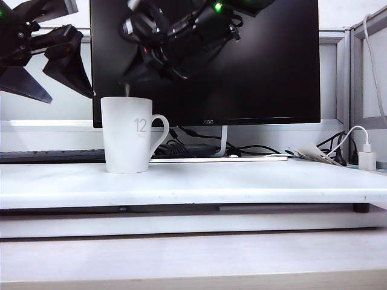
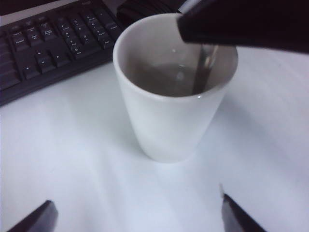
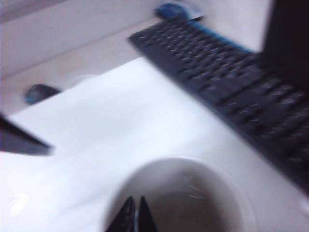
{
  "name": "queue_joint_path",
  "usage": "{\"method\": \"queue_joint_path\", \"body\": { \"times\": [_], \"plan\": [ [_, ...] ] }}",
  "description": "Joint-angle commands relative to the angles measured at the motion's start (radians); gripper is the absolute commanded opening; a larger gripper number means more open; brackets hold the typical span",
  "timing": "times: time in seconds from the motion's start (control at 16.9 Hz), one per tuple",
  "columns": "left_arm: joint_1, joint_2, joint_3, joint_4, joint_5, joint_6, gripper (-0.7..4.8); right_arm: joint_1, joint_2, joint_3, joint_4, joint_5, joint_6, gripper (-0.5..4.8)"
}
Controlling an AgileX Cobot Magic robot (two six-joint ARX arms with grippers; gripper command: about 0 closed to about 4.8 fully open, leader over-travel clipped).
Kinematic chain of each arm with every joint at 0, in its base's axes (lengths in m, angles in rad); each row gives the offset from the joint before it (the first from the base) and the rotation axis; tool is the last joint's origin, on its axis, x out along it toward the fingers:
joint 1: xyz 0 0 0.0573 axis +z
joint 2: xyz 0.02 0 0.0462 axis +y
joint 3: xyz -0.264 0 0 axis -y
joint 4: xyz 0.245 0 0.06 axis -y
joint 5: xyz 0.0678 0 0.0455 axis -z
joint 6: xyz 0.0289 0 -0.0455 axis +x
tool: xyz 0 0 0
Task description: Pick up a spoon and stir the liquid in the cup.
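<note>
Status, stirring stage: your right pincer (image 3: 134, 215) hangs over the cup (image 1: 127, 136), tips together on the spoon (image 2: 203, 67), whose handle dips into the liquid. Cup stands on the white worktop (image 1: 242, 184) before the monitor (image 1: 242, 60). Left pincer (image 2: 137, 217), tips wide apart, empty, beside the cup. Pickup done; stirring remains.

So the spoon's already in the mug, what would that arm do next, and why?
Probably swing the spoon in a small circle inside the cup. The right claw, above the rim, is shut on the thin handle, whose lower end already dips into the liquid. The left claw hangs open beside the cup, holding nothing, so stirring falls to the right arm.
</note>
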Motion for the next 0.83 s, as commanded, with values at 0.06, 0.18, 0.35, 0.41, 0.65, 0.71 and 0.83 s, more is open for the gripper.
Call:
{"method": "queue_joint_path", "body": {
  "times": [0.06,0.18,0.35,0.41,0.65,0.71,0.83],
  "plan": [
    [0.001,-0.002,0.004,-0.010,0.000,0.004,4.79,0.001,-0.006,0.003,0.042,0.158,-0.035,-0.06],
    [0.001,-0.001,0.004,-0.014,0.000,0.004,4.79,0.001,-0.006,0.003,0.124,0.149,-0.034,-0.06],
    [0.001,-0.001,0.004,-0.014,0.000,0.004,4.79,0.002,-0.007,0.003,0.182,-0.033,-0.033,-0.06],
    [0.001,-0.001,0.004,-0.014,0.000,0.004,4.79,0.006,-0.007,0.003,0.163,-0.067,-0.030,-0.06],
    [0.001,-0.001,0.004,-0.015,0.000,0.004,4.79,0.005,-0.011,0.003,0.018,-0.061,-0.031,-0.06],
    [0.001,-0.001,0.004,-0.015,0.000,0.004,4.79,0.006,-0.011,0.003,-0.008,-0.006,-0.031,-0.06],
    [0.001,-0.001,0.004,-0.016,0.000,0.004,4.79,0.006,-0.011,0.003,-0.014,0.087,-0.032,-0.06]
  ]
}}
